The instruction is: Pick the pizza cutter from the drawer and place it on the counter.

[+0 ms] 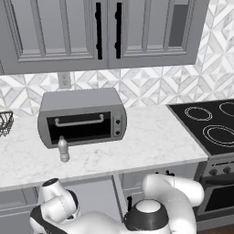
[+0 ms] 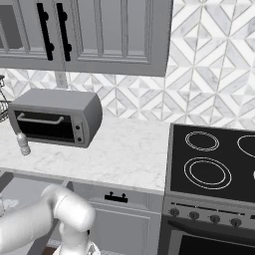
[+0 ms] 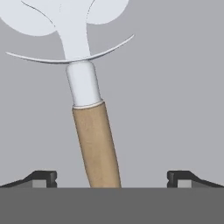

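In the hand view the pizza cutter (image 3: pixel 94 140) lies close below the hand on the flat grey floor of the drawer (image 3: pixel 175 109). Its tan wooden handle runs up to a white collar and the pale round blade head (image 3: pixel 70 22) at the top. My gripper (image 3: pixel 112 177) is open, and its two dark fingertips (image 3: pixel 41 177) stand wide apart on either side of the handle's lower end without touching it. The white marble counter (image 1: pixel 151 141) stretches across both base views, above where the arm reaches down to the left.
A grey toaster oven (image 1: pixel 82 119) sits on the counter with a small shaker bottle (image 1: pixel 63 150) in front of it. The black stovetop (image 1: pixel 210 123) lies to the right. A wire basket (image 1: pixel 4 122) is at the far left. Grey cabinets (image 1: pixel 100 32) hang above.
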You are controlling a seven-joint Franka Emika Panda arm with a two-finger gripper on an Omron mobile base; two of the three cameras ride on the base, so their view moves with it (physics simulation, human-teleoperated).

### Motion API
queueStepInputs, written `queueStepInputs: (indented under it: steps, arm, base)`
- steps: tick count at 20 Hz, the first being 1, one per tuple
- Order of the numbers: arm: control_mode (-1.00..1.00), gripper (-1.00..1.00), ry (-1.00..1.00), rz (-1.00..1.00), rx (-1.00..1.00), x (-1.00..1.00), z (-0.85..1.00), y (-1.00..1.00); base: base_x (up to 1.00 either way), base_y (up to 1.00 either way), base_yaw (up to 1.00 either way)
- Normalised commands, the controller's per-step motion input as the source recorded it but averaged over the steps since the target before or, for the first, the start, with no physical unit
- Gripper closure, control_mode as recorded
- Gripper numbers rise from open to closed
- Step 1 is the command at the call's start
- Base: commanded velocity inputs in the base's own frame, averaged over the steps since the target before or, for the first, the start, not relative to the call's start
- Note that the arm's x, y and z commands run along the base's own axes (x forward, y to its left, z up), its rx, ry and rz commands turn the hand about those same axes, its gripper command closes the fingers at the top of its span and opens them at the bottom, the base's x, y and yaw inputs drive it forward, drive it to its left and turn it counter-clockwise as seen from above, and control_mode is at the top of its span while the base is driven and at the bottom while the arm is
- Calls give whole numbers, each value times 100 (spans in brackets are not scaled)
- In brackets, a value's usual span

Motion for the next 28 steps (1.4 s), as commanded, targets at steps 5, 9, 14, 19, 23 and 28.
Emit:
queueStepInputs:
  steps: [5,9,14,19,23,28]
  arm:
    - [-100,-100,-10,7,-1,-2,-52,1]
    - [-100,-100,-14,8,0,-7,-38,0]
    - [-100,-100,-20,7,0,-8,-33,0]
    - [-100,100,-8,3,0,-4,-17,2]
    - [-100,100,0,0,0,0,0,0]
    - [-100,100,0,0,0,0,0,0]
  base:
    - [0,0,0]
    - [0,0,0]
    - [0,0,0]
    - [0,0,0]
    - [0,0,0]
    - [0,0,0]
